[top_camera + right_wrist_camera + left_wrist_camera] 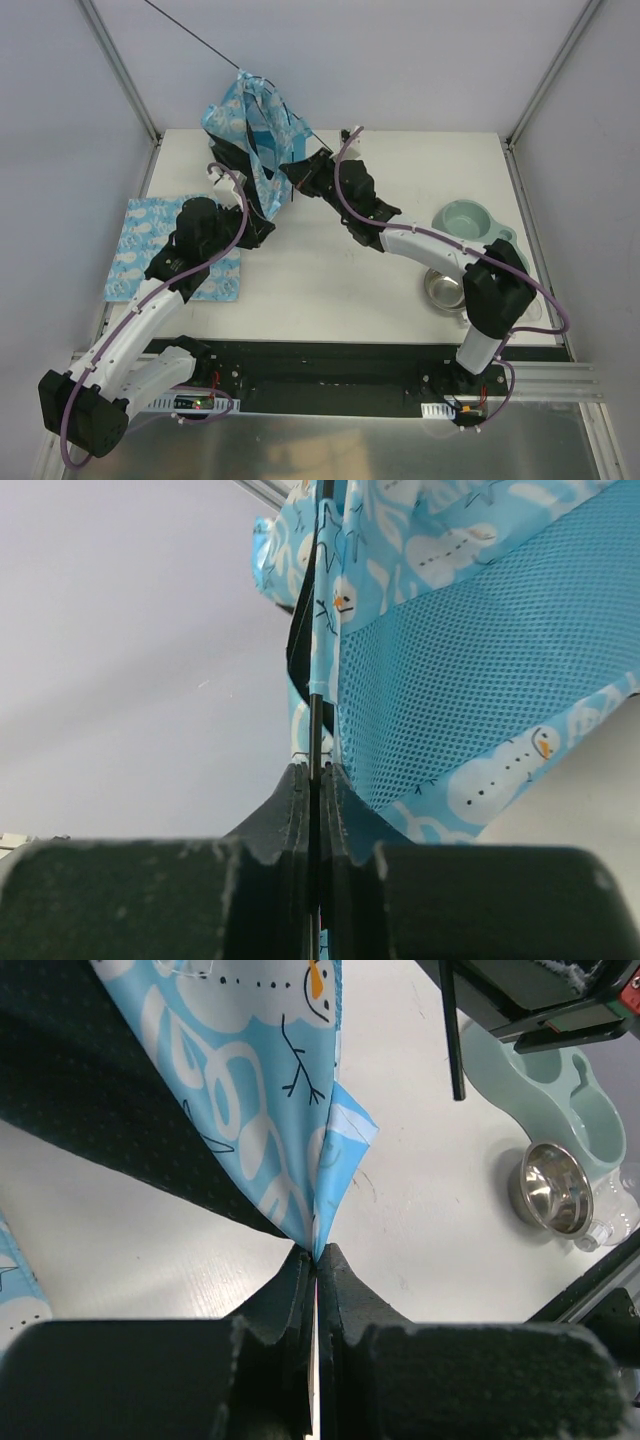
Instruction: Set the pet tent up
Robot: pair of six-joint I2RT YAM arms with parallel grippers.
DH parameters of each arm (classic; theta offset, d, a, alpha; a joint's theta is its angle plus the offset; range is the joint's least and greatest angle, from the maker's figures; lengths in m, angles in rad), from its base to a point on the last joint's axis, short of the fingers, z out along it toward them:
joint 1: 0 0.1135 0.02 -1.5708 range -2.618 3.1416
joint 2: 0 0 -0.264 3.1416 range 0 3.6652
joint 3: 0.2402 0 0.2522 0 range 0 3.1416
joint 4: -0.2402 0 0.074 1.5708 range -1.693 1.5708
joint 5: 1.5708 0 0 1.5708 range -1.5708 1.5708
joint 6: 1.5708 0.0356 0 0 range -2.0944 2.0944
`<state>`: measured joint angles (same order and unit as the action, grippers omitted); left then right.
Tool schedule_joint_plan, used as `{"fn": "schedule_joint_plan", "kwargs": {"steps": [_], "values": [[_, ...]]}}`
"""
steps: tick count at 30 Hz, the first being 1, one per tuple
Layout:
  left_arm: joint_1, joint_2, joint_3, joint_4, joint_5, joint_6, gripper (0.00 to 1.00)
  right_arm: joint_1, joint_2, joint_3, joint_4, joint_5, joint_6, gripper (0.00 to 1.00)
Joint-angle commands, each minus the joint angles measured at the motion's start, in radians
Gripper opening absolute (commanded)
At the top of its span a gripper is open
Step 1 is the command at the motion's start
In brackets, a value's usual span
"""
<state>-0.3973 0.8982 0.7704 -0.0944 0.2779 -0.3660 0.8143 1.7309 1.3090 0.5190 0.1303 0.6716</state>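
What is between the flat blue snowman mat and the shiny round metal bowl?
Just bare white table between mat and bowl, in the top view.

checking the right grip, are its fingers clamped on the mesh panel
No, the right fingers are shut on the thin black pole; the mesh panel hangs off to one side.

A white table (340,290) holds a flat blue mat (140,245) with a snowman print at its left edge. On the right sits a pale green feeding tray (470,222). A shiny steel bowl (445,288) lies just nearer, beside a clear object (612,1222), perhaps plastic.
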Motion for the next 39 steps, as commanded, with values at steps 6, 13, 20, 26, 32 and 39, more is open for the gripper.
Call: {"fn": "schedule_joint_plan", "kwargs": {"steps": [6,13,20,26,32,39], "values": [[-0.011,0.019,0.02,-0.143,0.147,0.006,0.0,-0.032,0.035,0.084,0.153,0.282,-0.066,0.0],[-0.011,0.013,0.021,-0.143,0.178,-0.002,0.0,0.046,0.067,0.108,0.159,0.396,-0.095,0.0],[-0.011,0.01,0.023,-0.143,0.219,-0.008,0.0,0.079,0.102,0.138,0.164,0.453,-0.124,0.0],[-0.011,0.005,0.023,-0.143,0.23,-0.016,0.0,0.092,0.125,0.157,0.165,0.476,-0.148,0.0],[-0.011,0.001,0.024,-0.143,0.237,-0.019,0.0,0.1,0.153,0.162,0.199,0.482,-0.17,0.0],[-0.011,-0.004,0.023,-0.143,0.244,-0.022,0.0,0.1,0.171,0.159,0.239,0.479,-0.196,0.0]]}}
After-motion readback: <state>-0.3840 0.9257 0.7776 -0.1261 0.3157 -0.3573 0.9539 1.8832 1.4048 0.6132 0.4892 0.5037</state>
